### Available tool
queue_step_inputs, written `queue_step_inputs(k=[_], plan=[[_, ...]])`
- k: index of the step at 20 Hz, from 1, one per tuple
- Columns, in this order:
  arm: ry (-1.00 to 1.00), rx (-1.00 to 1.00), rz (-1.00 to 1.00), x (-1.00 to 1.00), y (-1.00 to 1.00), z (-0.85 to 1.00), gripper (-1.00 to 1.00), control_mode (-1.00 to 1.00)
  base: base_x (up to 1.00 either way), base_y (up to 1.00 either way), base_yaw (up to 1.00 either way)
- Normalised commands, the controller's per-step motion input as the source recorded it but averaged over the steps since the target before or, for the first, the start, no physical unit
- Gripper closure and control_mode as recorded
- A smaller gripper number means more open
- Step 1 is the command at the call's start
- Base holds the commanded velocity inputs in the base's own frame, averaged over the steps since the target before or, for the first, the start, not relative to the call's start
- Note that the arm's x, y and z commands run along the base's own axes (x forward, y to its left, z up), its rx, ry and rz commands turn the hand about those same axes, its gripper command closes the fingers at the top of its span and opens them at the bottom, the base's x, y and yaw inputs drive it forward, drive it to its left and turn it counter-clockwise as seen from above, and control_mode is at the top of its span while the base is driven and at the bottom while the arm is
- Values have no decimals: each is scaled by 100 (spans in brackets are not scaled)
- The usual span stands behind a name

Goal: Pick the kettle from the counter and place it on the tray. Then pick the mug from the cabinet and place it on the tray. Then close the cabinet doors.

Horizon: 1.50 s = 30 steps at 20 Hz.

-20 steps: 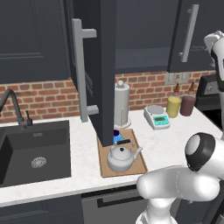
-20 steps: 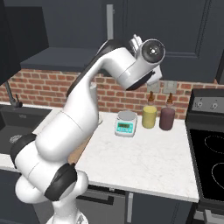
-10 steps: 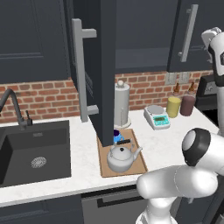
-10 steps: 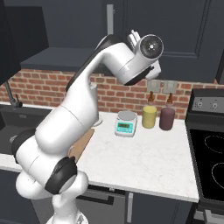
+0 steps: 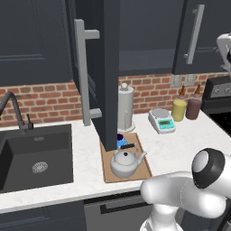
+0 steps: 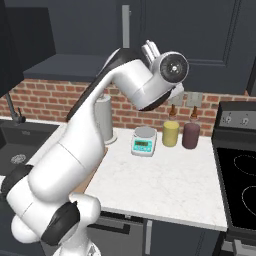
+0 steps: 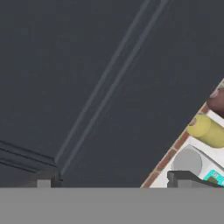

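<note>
Left base view — one kettle, one mug, one tray.

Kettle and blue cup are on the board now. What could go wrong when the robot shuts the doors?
1. The left cabinet door hangs open right above the tray; pushed carelessly, the arm might knock the kettle or mug.
2. The open gripper faces a flat door panel, so its fingers may slip instead of pushing.
</note>
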Motion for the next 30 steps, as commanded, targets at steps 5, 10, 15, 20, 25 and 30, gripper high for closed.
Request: queue_step_inputs(k=[5,10,15,20,25,30], plan=[[-12,0,-1,-100,29,0,-100,-100,0,0,0],[-2,-1,-4,-99,40,0,-100,-100,0,0,0],[4,-3,-1,-61,9,0,-100,-100,0,0,0],[17,-2,0,-26,0,0,-100,-100,0,0,0],[16,-5,0,-21,-3,-6,-100,-100,0,0,0],[9,-17,1,-2,32,-34,-100,-100,0,0,0]])
